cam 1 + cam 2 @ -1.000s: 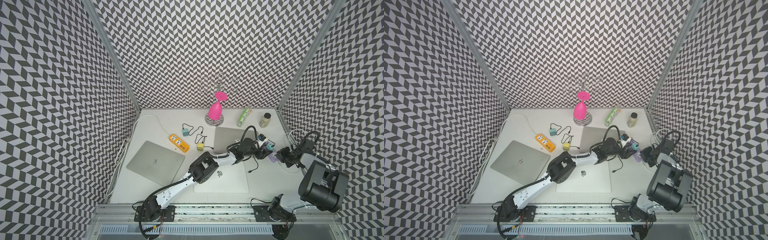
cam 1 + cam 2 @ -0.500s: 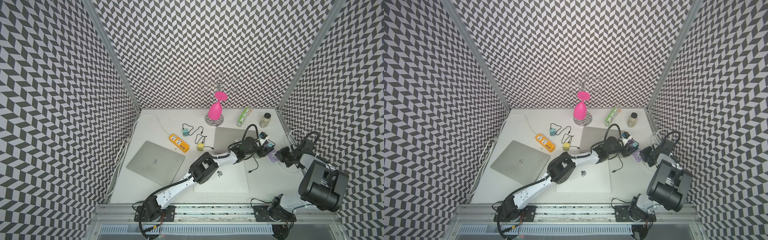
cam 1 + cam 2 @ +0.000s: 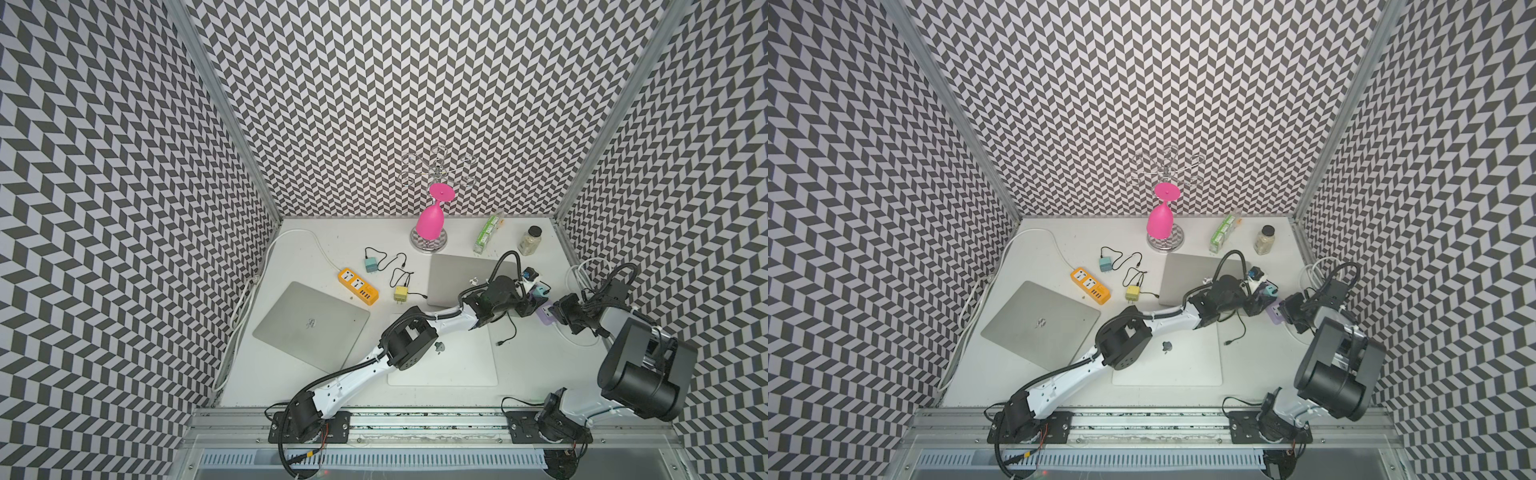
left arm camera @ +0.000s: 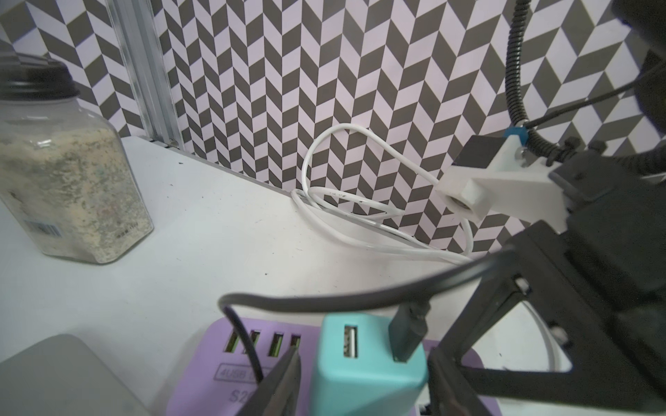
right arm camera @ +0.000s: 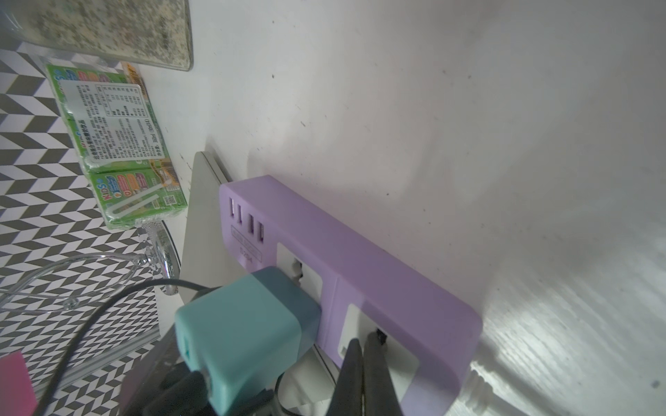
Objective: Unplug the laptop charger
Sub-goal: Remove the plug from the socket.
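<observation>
The task is not finished. The teal charger [image 4: 367,367] sits in the purple power strip [image 5: 360,252] at the right side of the table [image 4: 180,252], just beside the corner of a grey laptop [image 3: 457,274]. In the right wrist view no metal pin shows between charger and strip, so I think it is still fully in the socket, and it is not free.

The left pincer [image 4: 364,356] has its jaws apart, one on each side of the charger. A thin line of purple shows between one finger [image 4: 284,374] and the charger, so I judge the grip is not firm yet. The right pincer [image 5: 364,340] is closed and holds nothing. Its tips rest on the face of the strip, probably to keep it down.

The black cable [image 4: 324,299] is plugged into the top of the charger. In a top view its other end [image 3: 500,343] lies loose beside the white laptop [image 3: 457,361].

What is left, I believe: close on the charger and pull it straight out while the strip is held in place.
</observation>
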Tool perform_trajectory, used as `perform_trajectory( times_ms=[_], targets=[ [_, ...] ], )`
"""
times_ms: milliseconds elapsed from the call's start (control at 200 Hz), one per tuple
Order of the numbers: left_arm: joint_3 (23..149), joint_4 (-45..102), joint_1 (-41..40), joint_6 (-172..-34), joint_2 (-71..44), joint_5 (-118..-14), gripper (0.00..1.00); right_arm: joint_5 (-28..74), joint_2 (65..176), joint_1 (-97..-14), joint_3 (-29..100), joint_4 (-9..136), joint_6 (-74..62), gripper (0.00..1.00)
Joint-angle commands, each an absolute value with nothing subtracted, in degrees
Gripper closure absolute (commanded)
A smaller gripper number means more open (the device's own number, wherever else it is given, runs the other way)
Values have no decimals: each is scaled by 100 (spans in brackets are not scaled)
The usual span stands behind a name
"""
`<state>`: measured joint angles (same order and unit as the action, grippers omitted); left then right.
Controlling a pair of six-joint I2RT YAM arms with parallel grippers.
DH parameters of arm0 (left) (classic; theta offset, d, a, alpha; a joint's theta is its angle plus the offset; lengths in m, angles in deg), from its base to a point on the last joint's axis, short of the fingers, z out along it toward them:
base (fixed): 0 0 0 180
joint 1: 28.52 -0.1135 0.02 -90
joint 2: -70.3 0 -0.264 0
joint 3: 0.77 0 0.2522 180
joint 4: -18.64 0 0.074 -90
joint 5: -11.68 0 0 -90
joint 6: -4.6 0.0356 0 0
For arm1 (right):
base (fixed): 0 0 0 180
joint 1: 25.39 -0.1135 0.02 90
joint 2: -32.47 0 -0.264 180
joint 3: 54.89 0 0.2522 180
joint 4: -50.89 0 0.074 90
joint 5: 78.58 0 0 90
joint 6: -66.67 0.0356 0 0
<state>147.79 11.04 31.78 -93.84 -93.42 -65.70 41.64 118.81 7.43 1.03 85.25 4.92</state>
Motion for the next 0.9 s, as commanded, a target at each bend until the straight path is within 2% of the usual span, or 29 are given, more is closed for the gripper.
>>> perform_trajectory(
  times_ms=[0, 250, 641, 896],
  targets=[
    [14940, 1166, 3206, -9339, -9535, -6679, 48, 3790, 12111, 761, 6, 8618, 427, 98],
    [14950, 1079, 3186, -9403, -9466, -6536, 63, 3696, 12198, 758, 35, 8685, 403, 99],
    [14641, 898, 3257, -8696, -9126, -6918, 69, 3647, 12326, 758, 53, 8727, 383, 100],
    [14691, 682, 3025, -9926, -9096, -6181, 75, 3629, 12370, 760, 30, 8719, 371, 100]
  ],
)
